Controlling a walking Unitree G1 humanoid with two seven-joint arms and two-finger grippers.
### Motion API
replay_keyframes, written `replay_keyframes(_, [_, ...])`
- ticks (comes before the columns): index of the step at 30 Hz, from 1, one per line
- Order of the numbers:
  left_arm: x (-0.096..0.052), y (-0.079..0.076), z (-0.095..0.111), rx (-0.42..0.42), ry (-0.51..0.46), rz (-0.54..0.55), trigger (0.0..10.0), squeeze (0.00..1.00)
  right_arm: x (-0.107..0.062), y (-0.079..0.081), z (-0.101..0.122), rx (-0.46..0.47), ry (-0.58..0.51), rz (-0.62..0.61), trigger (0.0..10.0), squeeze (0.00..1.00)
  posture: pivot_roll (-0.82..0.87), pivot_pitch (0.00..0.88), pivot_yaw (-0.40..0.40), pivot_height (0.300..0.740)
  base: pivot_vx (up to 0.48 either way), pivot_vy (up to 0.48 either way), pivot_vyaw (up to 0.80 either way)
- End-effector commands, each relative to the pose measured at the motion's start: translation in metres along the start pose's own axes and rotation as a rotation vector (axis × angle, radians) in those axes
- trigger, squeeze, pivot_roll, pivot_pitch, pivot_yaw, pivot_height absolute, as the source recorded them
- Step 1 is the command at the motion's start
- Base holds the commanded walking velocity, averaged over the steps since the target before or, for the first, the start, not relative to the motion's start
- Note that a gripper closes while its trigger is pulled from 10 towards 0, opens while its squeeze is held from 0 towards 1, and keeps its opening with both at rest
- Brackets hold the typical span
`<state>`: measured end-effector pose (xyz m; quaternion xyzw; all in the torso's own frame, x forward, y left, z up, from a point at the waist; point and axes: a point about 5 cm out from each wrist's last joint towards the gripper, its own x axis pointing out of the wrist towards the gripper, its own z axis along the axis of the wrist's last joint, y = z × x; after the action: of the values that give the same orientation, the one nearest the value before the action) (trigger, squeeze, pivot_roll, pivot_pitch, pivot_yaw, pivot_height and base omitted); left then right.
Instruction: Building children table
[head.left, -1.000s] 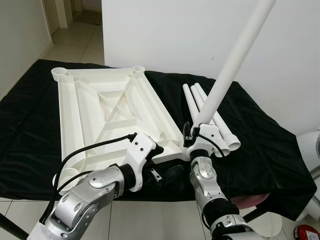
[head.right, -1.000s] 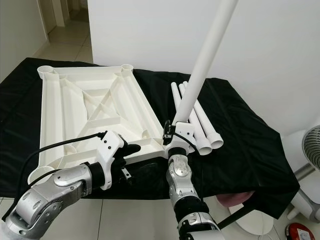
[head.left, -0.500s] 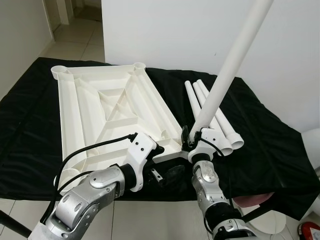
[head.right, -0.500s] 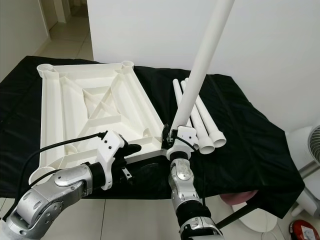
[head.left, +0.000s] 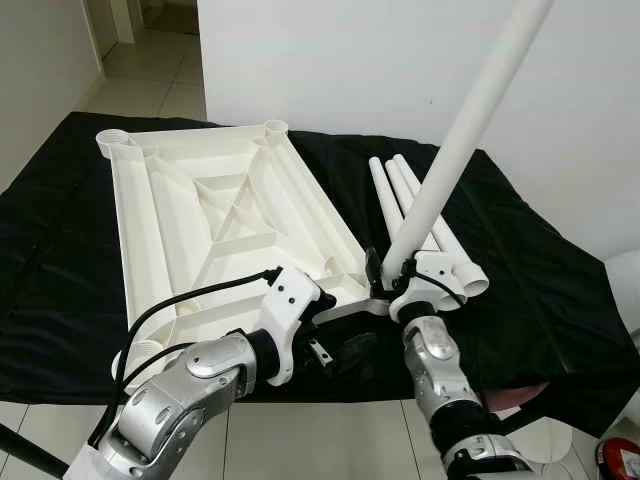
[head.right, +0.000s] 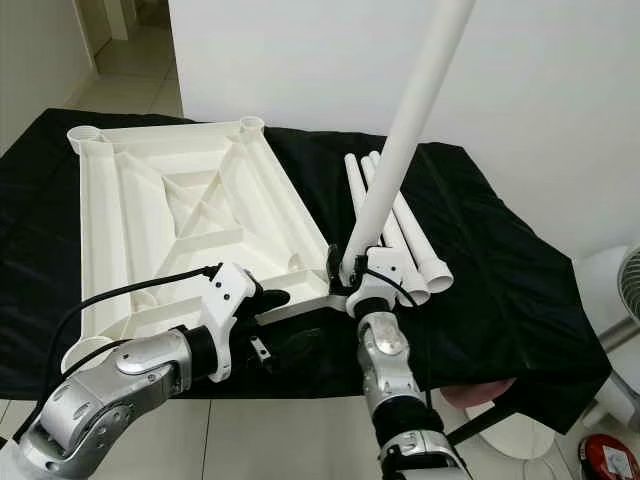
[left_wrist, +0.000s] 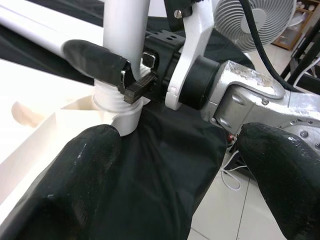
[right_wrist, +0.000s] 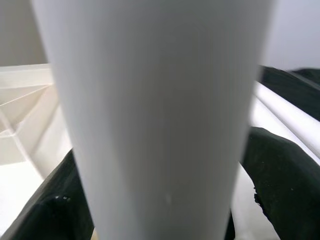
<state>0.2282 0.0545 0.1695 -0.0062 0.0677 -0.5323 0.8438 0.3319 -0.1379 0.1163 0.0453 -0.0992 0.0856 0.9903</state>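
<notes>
Right pincer (head.left: 392, 275) pinches a long white leg (head.left: 455, 150) near its foot, standing tilted in the upturned tabletop's (head.left: 200, 215) near corner. Left pincer (head.left: 335, 330) spread beside it. Probably light, stiff, slippery plastic; grip low.

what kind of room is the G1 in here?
Probably a room in a home, not a workshop: tiled floor running to a doorway, plain white wall, a standing fan. The upturned white tabletop lies on a black-draped surface.
</notes>
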Motion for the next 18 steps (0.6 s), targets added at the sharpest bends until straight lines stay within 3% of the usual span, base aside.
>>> replay_keyframes(1, [0.006, 0.002, -0.001, 0.031, 0.009, 0.023, 10.0, 0.0, -0.001, -0.005, 0.0, -0.016, 0.017, 0.045, 10.0, 0.0, 0.02, 0.0, -0.111, 0.74, 0.0, 0.0, 0.0])
replay_keyframes(9, [0.02, 0.019, 0.001, 0.1, 0.011, 0.208, 10.0, 0.0, -0.004, -0.026, 0.01, -0.053, 0.038, 0.189, 10.0, 0.0, 0.02, 0.0, -0.115, 0.74, 0.0, 0.0, 0.0])
replay_keyframes(18, [0.024, 0.022, -0.001, 0.145, 0.021, 0.247, 10.0, 0.0, -0.011, -0.035, 0.009, -0.06, 0.081, 0.296, 10.0, 0.0, 0.01, 0.0, -0.109, 0.74, 0.0, 0.0, 0.0])
